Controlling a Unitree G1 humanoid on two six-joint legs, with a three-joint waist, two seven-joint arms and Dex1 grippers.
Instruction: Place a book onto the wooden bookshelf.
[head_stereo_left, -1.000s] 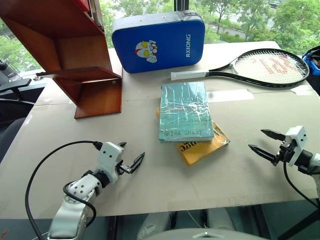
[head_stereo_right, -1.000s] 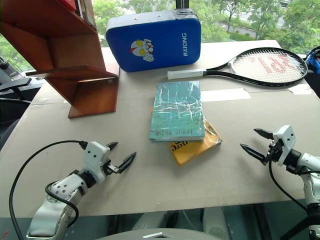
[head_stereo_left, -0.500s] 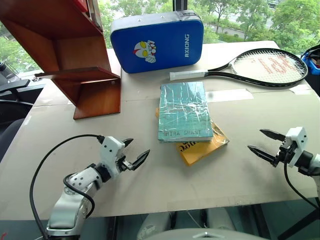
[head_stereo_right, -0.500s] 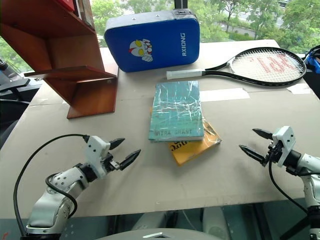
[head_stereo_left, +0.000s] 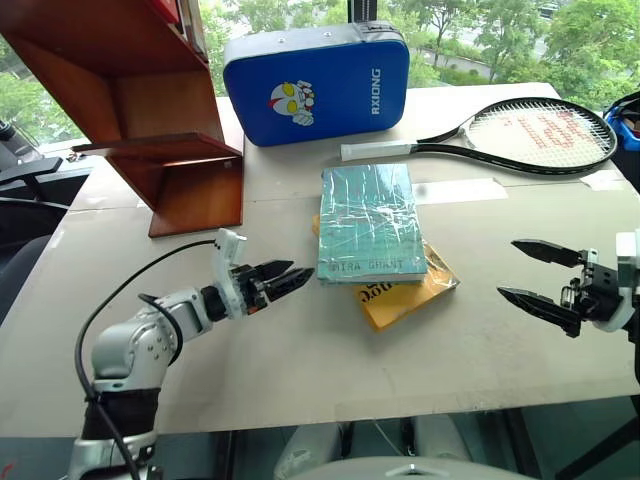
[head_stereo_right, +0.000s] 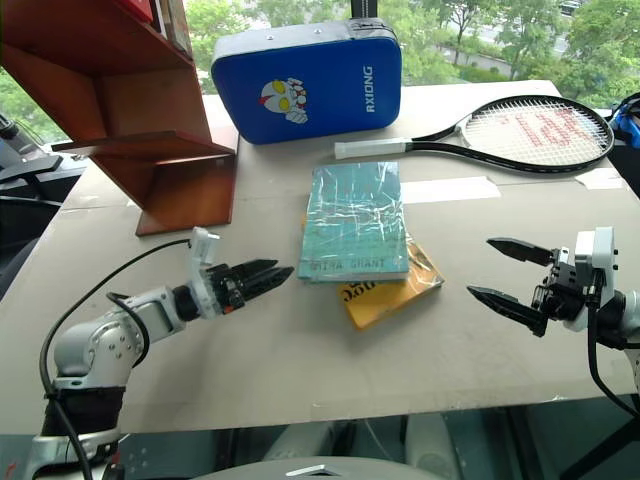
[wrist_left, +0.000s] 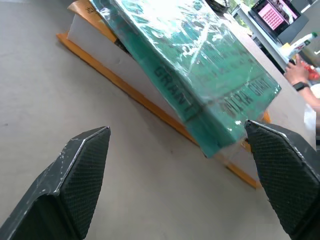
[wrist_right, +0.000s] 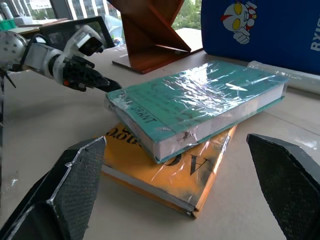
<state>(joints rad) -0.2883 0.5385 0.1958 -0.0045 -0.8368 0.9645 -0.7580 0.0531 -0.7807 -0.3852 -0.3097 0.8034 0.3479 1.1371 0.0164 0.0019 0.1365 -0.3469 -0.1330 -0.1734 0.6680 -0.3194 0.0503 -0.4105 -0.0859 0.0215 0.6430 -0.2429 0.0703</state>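
The teal book in shiny wrap lies flat mid-table on top of an orange-yellow book. The wooden bookshelf stands at the far left of the table. My left gripper is open, pointing at the teal book's near left corner, a short gap away and not touching. In the left wrist view its fingers stand wide apart before the book. My right gripper hangs open to the right of both books, pointing toward them. The right wrist view shows the book ahead.
A blue padded case with a cartoon face stands behind the books. A tennis racket lies at the back right. The cardboard tabletop is bare in front of the books. A person's hand shows beyond the table.
My left gripper moved forward and right to the teal book's near corner and rolled over. My right gripper rose and shifted slightly left. Both stayed open; the books did not move.
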